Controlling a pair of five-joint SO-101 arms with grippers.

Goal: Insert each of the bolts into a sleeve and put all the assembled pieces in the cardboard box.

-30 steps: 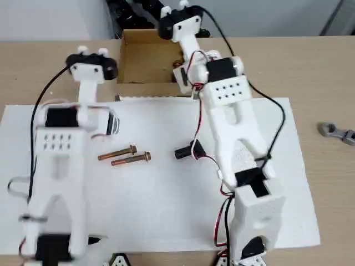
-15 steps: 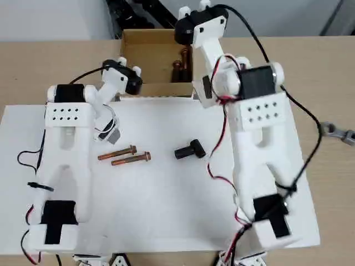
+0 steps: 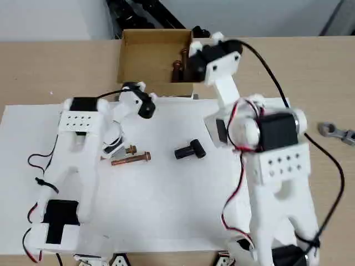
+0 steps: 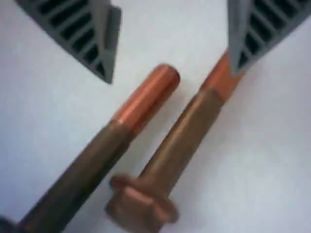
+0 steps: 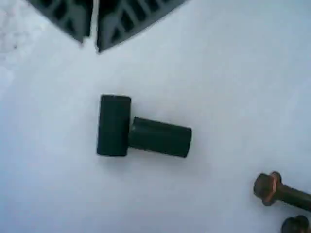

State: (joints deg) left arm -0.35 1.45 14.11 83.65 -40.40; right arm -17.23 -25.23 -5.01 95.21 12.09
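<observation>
Two copper bolts [image 3: 131, 154] lie side by side on the white sheet. My left gripper [image 3: 112, 144] hangs over their threaded ends. Seen from the left wrist, it [image 4: 172, 76] is open, one bolt [image 4: 146, 102] lies between the jaws and the other bolt [image 4: 194, 126] has its tip under one finger. Two black sleeves [image 3: 189, 149] touch in a T [image 5: 141, 131] at mid-sheet. My right gripper [image 3: 221, 131], just right of the sleeves, is shut [image 5: 93, 42] and empty. The cardboard box [image 3: 144, 55] at the back holds assembled pieces [image 3: 180, 60].
The white sheet [image 3: 166, 210] covers most of the wooden table. A metal tool [image 3: 335, 132] lies at the right edge. Bolt heads [image 5: 267, 188] show beyond the sleeves in the right wrist view.
The left arm swung right and lowered its open gripper over the bolts. The right arm drew back from the box toward the sleeves.
</observation>
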